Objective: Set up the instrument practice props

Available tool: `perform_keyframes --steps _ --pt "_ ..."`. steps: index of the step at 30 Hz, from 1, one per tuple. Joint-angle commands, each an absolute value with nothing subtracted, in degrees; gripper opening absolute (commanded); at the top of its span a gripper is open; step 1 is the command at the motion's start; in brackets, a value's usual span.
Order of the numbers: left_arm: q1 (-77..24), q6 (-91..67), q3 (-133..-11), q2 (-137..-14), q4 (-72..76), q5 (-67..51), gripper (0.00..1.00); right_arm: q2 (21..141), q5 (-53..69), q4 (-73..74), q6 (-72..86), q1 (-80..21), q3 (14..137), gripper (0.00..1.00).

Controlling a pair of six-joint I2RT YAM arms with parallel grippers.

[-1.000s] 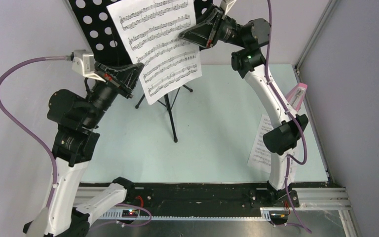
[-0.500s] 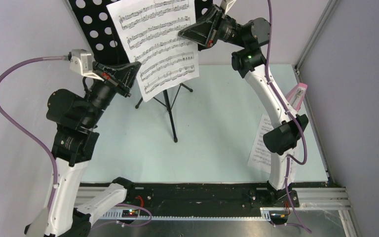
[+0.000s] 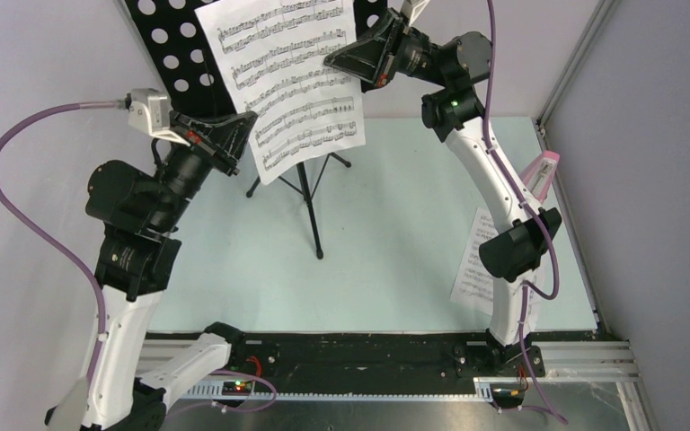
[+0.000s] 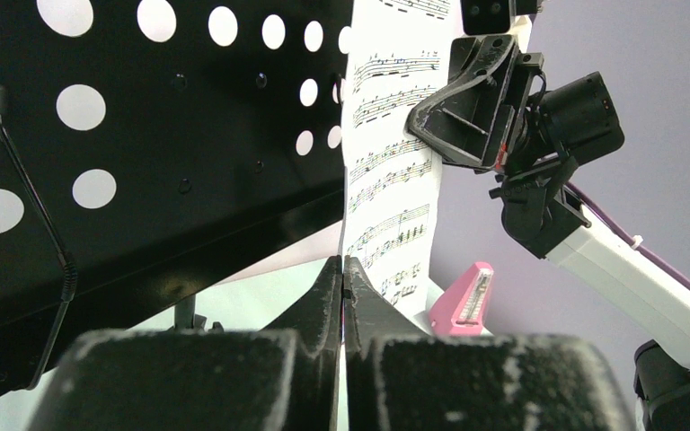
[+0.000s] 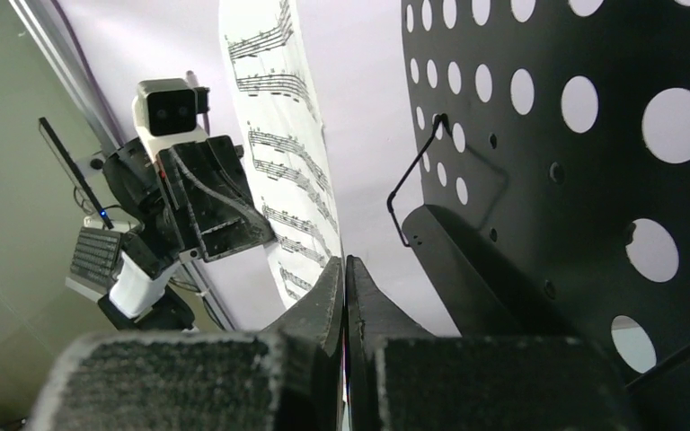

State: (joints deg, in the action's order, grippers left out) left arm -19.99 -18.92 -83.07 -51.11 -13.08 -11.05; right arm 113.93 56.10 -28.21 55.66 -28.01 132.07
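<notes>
**A:** Where's the sheet-music page (image 3: 287, 81)?

**B:** Up in front of the music stand (image 3: 175, 63), across the right part of its hole-punched desk. It sits tilted, with its lower end hanging below the desk's ledge (whether paper touches metal, I cannot tell).

**A:** And what holds it there?

**B:** Both arms. The left fingers (image 4: 323, 301) are clenched on the page's lower left edge, just below the stand's ledge. That wrist's view shows the two pressed together, with the paper rising from between them. The right fingers (image 5: 328, 287) are pinched shut on the page's right edge, higher up and beside the right side of the stand's desk.

**A:** So the page hangs between the two grips?

**B:** Yes, one grip low on the left and one high on the right, with the printed staves facing away from the desk.

**A:** The metronome (image 3: 541, 175)?

**B:** Pink, standing on the table (image 3: 395, 233) well to the right of the stand (too small to make out its cover).

**A:** Anything else?

**B:** A second page (image 3: 469, 265) lies flat on the table, right of the stand and nearer than its feet, partly hidden behind the right arm. The stand's tripod legs spread on the table beneath its desk.
</notes>
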Motion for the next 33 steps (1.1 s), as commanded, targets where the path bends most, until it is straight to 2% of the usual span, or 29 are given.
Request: perform_keyframes --steps 1,2,4,7,12,16,23,33 --pt "-19.43 -17.63 -85.09 -50.94 -12.36 -8.12 0.29 112.88 52.81 -25.05 52.56 -28.39 134.87 0.0" --pt "-19.47 -17.51 -85.13 -50.86 -12.38 -6.14 0.44 112.29 51.04 -23.6 50.58 -28.67 135.41 0.0" --pt "-19.43 -17.63 -85.21 -50.87 -12.44 -2.32 0.59 111.22 46.62 -18.58 47.3 -29.18 136.16 0.0" --pt "-19.43 -18.31 -85.44 -51.24 -12.52 3.89 0.67 109.64 39.71 -11.86 43.93 -29.84 136.43 0.0" --pt "-19.42 -18.86 -86.25 -51.97 -12.53 16.09 0.68 107.37 28.02 -6.0 37.55 -31.7 136.98 0.0" --pt "-19.41 -18.93 -88.01 -53.39 -12.5 19.33 0.68 106.64 23.07 -3.13 31.11 -33.46 139.03 0.0" --pt "-17.46 -21.06 -92.09 -57.87 -13.91 15.9 0.69 107.03 19.83 -3.31 20.8 -36.18 140.79 0.0" --pt "-6.38 -41.46 -93.71 -60.86 -14.04 6.04 0.69 108.19 16.99 -7.22 13.49 -37.83 140.41 0.0"
